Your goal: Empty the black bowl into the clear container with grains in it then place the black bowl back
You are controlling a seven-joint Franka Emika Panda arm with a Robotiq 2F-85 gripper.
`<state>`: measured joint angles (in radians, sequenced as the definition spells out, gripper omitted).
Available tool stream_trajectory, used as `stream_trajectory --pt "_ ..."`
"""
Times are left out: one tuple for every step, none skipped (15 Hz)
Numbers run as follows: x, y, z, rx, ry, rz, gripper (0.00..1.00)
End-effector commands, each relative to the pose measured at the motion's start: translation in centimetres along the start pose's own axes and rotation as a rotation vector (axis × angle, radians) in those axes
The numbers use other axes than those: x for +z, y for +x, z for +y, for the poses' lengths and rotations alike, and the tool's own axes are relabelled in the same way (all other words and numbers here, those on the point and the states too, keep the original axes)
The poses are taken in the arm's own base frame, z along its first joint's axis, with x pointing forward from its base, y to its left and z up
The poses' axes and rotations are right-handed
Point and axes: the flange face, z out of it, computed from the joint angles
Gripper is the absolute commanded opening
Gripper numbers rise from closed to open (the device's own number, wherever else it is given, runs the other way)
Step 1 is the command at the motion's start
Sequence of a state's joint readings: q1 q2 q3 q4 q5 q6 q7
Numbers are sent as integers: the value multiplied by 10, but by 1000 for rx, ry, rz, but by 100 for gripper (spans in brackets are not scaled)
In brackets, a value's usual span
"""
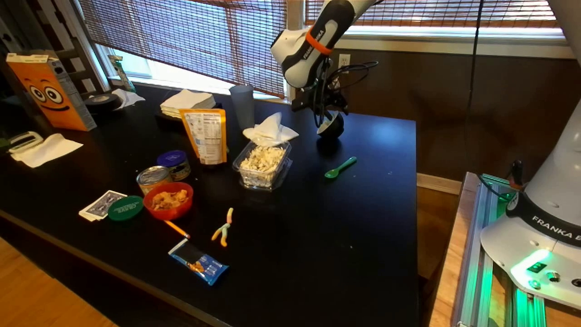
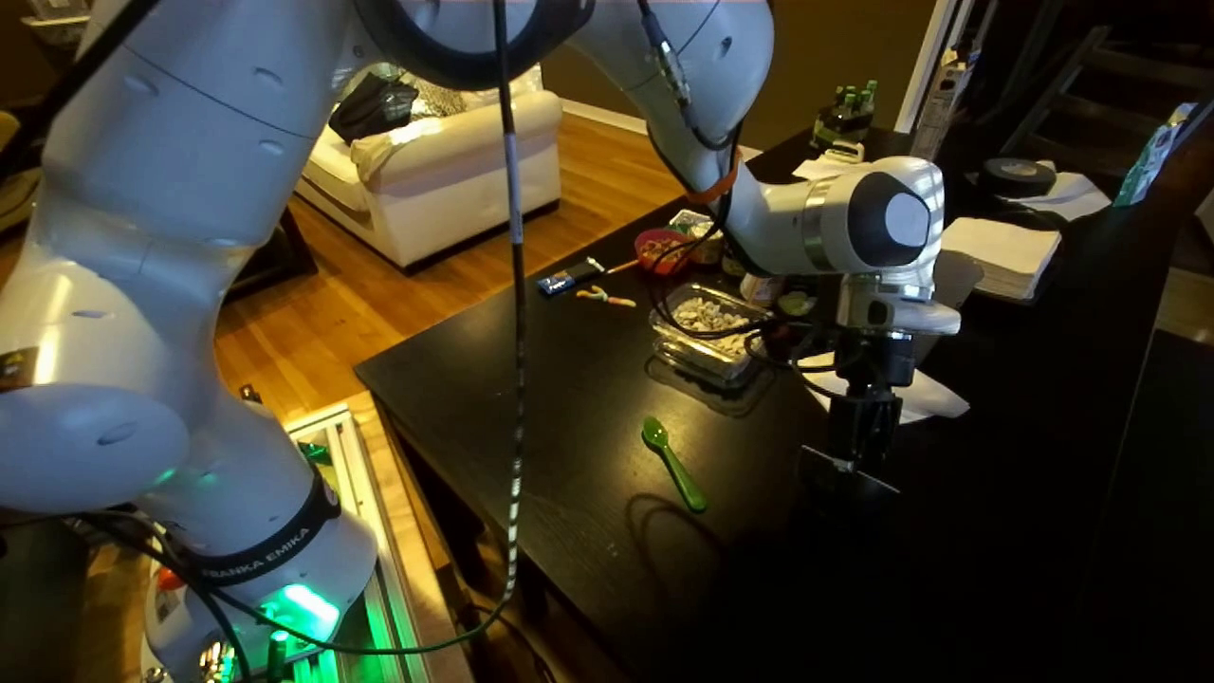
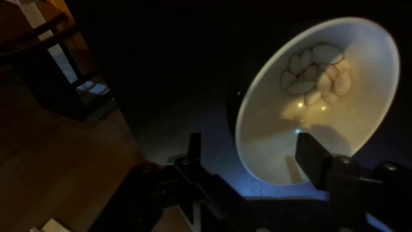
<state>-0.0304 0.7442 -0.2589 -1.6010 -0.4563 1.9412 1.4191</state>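
In the wrist view the fingers (image 3: 312, 161) were spread with nothing clasped: one reached over the inside of the black bowl (image 3: 307, 117), while the other stood outside it, a strip of dark tabletop (image 3: 222, 161) showing between that one and the rim. A small heap of pale pieces (image 3: 310, 73) lay in the bowl, so the emptying was yet to be done. In an exterior view the bowl (image 1: 333, 129) sat tilted just below the fingers, near the far edge of the tabletop; whether its base fully rested there could not be told. The clear container (image 1: 281, 164), well filled with grains (image 1: 263, 156), stood apart from it, with a crumpled napkin (image 1: 271, 131) at its back edge and a green spoon (image 1: 341, 167) lying on the tabletop nearby. In an exterior view the container (image 2: 697, 359) stood well apart from the fingers too, and the bowl was mostly lost in shadow. The job looked to be at its start: gripping the rim, carrying the bowl over, tipping it out and setting it back all seemed left to do.
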Motion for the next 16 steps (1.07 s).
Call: stream_trajectory --pt "0 4 -6 -4 -34 17 45" --pt "-1 5 -5 -1 -40 19 39" --pt "-2 5 -4 1 -46 17 33" --pt "-3 5 -2 1 -52 18 25" --pt "-5 5 -1 4 -59 14 19" --pt "-6 5 1 4 -61 13 11" --pt "-5 6 3 7 -68 9 5" --pt "-5 6 5 8 -75 3 1" --pt "-5 6 6 7 -81 -5 0" --pt "-3 6 7 12 -85 -9 0" --pt "-2 7 8 18 -83 -15 2" --pt "-2 8 9 29 -76 -21 2" --pt "-3 9 9 46 -65 -26 2" --pt "-4 10 10 61 -49 -27 2" --pt "-6 11 10 77 -32 -24 2" --pt "-8 11 10 97 -12 -23 2"
